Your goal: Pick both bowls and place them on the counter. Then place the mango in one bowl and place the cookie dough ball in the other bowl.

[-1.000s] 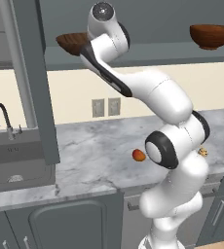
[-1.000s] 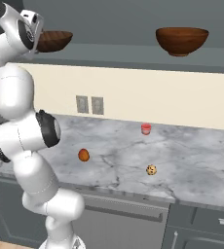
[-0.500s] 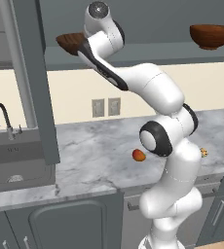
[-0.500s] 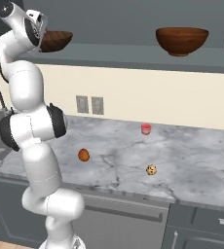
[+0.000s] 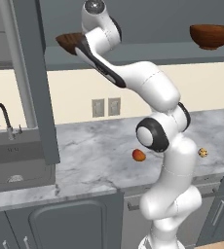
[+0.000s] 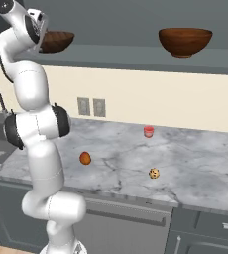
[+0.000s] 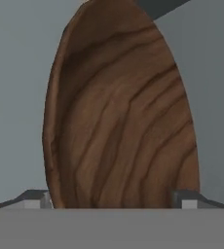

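Observation:
The wide dark brown bowl (image 5: 66,41) (image 6: 57,40) sits on the high shelf at the left. My gripper (image 5: 79,46) (image 6: 41,32) is raised to it, at its near rim. In the hand view the grained bowl (image 7: 119,112) lies between the two fingertips of the gripper (image 7: 111,197), which stands open around it. The deeper reddish-brown bowl (image 5: 212,35) (image 6: 185,40) stands further right on the same shelf. On the marble counter (image 5: 84,155) (image 6: 205,158) below lie the orange-red mango (image 5: 139,155) (image 6: 85,158) and the speckled cookie dough ball (image 5: 202,152) (image 6: 154,173).
A small red cylinder (image 6: 148,131) stands near the back wall. A sink (image 5: 11,165) with a faucet (image 5: 2,119) is at the left, beside a tall grey cabinet side (image 5: 33,82). Wall outlets (image 5: 105,107) (image 6: 91,106) sit under the shelf (image 6: 136,53).
The arm has stretched up and straightened, its elbow moving up and forward. The hand stays at the dark bowl's rim. Bowls, mango and dough ball have not moved.

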Controlling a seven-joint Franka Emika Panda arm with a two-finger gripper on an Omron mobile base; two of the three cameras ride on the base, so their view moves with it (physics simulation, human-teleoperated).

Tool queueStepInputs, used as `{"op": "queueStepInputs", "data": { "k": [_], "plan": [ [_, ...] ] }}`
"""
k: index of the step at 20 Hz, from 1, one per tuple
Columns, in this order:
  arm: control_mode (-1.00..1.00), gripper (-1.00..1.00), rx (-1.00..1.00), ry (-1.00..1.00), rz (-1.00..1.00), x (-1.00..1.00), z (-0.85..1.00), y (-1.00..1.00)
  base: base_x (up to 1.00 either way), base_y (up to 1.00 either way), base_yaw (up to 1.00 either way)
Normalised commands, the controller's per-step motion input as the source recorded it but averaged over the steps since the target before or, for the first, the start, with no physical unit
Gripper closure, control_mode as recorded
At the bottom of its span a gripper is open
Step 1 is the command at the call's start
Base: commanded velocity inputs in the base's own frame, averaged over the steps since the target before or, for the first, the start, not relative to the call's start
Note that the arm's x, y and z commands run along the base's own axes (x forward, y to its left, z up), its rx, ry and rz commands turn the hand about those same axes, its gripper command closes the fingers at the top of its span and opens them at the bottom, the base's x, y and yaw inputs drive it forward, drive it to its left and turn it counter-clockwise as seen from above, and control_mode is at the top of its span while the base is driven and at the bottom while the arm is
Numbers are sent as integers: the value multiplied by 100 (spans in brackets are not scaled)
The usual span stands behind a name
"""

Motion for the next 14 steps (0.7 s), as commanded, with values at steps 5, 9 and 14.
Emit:
{"op": "queueStepInputs", "data": {
  "k": [5, 9, 14],
  "plan": [
    [-100, 100, 0, 0, 0, 8, -22, 6, 0, 0, 0],
    [-100, 100, 0, 0, 0, 4, -18, 0, 0, 0, 0],
    [-100, 100, 0, -9, 0, -10, -14, 0, 0, 0, 0]
  ]
}}
